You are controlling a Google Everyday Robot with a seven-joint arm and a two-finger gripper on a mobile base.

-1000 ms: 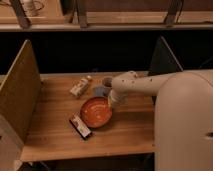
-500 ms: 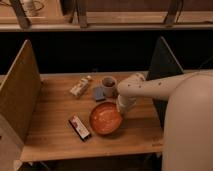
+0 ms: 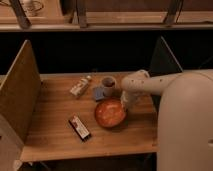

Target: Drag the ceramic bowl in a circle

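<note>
- Since the earlier views, the ceramic bowl [image 3: 110, 113] has travelled rightward across the table [image 3: 50, 115], away from the dark packet [image 3: 80, 127] (which has not shifted).
- It now lies right of centre, near the white mug [image 3: 108, 83] and the blue mat [image 3: 99, 93], its back rim right up against both.
- On the bowl's right rim sits the gripper [image 3: 124, 101]; whether it is clamped there cannot be told.
- Recommended: keep steady downward contact and sweep a smooth, modest arc, seeking clearance from mug and packet. A jerky turn would likely lose the rim or nudge the mug.
</note>
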